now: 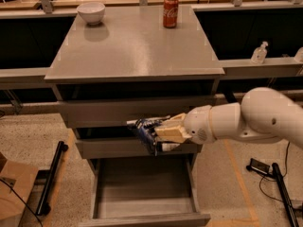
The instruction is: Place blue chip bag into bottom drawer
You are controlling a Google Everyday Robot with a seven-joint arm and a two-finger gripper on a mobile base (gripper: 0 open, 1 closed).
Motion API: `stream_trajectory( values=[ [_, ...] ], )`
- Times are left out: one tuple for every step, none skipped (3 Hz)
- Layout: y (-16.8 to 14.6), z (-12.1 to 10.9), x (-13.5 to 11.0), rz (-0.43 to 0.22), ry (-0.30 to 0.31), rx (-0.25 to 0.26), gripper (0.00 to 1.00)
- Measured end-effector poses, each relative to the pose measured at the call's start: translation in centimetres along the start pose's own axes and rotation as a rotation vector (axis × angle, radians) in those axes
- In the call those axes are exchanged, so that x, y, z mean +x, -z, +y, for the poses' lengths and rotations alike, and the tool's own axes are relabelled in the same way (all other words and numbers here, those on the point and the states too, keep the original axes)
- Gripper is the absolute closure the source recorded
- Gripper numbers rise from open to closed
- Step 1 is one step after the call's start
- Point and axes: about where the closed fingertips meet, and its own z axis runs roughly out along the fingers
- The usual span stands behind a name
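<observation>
My gripper comes in from the right on a white arm and is shut on the blue chip bag. It holds the crinkled dark-blue bag in the air in front of the middle drawer's front panel, above the open bottom drawer. The bottom drawer is pulled out towards the camera, and its flat grey floor holds nothing.
A grey cabinet top carries a red soda can at the back and a white bowl at the back left. Two shallower drawers sit above the open one. A cardboard box and a black bar lie left; cables lie right.
</observation>
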Motion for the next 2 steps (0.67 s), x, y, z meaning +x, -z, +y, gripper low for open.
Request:
stream_trajectory(
  values=[
    [-0.56,-0.77,0.74,-0.007,-0.019,0.027,1.0],
    [-0.59,-0.68,0.74,-0.006,-0.019,0.024,1.0]
  ],
)
